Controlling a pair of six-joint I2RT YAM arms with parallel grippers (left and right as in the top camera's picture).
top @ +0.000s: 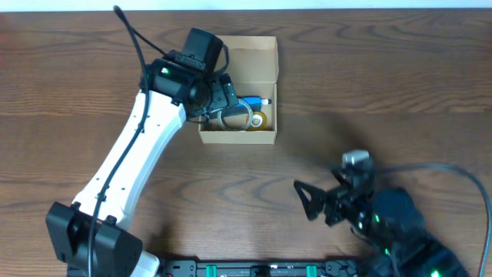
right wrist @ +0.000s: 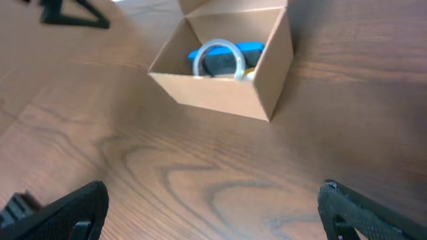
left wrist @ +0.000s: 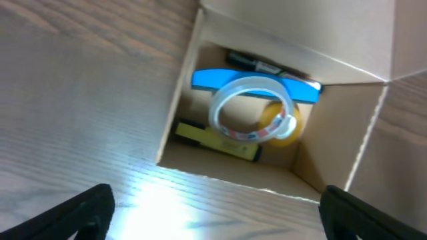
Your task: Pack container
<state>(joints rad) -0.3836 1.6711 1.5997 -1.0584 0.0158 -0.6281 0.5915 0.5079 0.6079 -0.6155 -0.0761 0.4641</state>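
The container (top: 238,138) is a tan cardboard box standing open at the table's back middle, its flap lid raised at the far side. Inside lie a clear tape roll (left wrist: 252,110), a blue flat item (left wrist: 220,79), a yellow marker (left wrist: 217,140), a black marker (left wrist: 257,65) and a small yellow roll (left wrist: 288,127). My left gripper (top: 227,100) hangs over the box's left part, open and empty (left wrist: 217,213). My right gripper (top: 309,201) is open and empty well above the table at the front right (right wrist: 213,213), facing the container (right wrist: 213,97).
The wooden table (top: 369,92) lies bare around the box. The left arm's white link (top: 131,154) runs diagonally from the front left base. A black strip (top: 254,269) lies along the front edge.
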